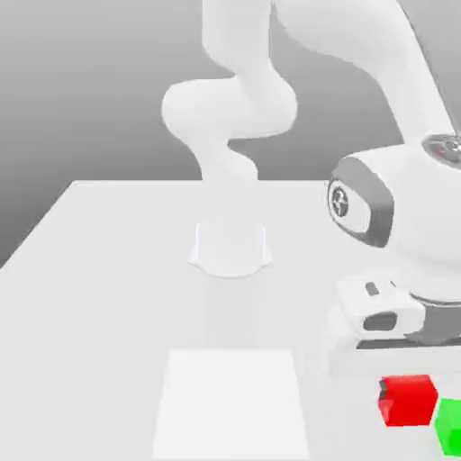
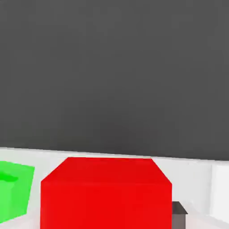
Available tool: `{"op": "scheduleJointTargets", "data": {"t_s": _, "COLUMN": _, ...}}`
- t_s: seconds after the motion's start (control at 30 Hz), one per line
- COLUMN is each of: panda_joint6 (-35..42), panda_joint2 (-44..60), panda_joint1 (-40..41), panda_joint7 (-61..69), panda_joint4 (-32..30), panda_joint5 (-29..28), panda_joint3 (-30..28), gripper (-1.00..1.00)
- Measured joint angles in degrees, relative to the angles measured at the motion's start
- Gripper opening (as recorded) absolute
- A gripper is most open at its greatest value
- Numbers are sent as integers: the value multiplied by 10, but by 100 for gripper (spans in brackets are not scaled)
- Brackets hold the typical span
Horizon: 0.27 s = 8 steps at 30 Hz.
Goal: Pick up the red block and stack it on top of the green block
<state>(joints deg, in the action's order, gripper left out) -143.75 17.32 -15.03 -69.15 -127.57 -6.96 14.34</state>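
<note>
White tabletop, one, smooth, runs from the near edge of the exterior view back to a straight far edge. One paler square patch on it, near side, around the middle.

Blocks: two total, one red, one green. Green block: near side, at the exterior view's right, partly cut off by the frame. Red block: just beside it, toward the exterior view's left, not on top of it. Hand view has a narrow pale strip between the two. Whether the red one touches the table, can't tell.

Gripper: one, closed on the red block, jaws only as far apart as the block is wide. One dark fingertip is visible against the block's side in the hand view. Green block not gripped.

Behind that: one robot arm, white with grey trim, bent over toward the exterior view's right. One base, standing on the table farther back. Plain grey backdrop last.
</note>
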Motion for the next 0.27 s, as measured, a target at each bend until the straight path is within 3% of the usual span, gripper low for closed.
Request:
{"op": "scheduleJointTargets", "data": {"t_s": 0.13, "panda_joint6": -40, "panda_joint2": 54, "panda_joint1": -35, "panda_joint7": -26, "panda_joint4": 16, "panda_joint5": -30, "panda_joint3": -2, "gripper": -100}}
{"op": "scheduleJointTargets", "data": {"t_s": 0.17, "panda_joint6": -56, "panda_joint2": 72, "panda_joint1": -41, "panda_joint7": -32, "panda_joint4": 17, "panda_joint5": -39, "panda_joint3": -8, "gripper": 100}}
{"op": "scheduleJointTargets", "data": {"t_s": 0.27, "panda_joint6": -56, "panda_joint2": 72, "panda_joint1": -41, "panda_joint7": -32, "panda_joint4": 17, "panda_joint5": -39, "panda_joint3": -8, "gripper": 100}}
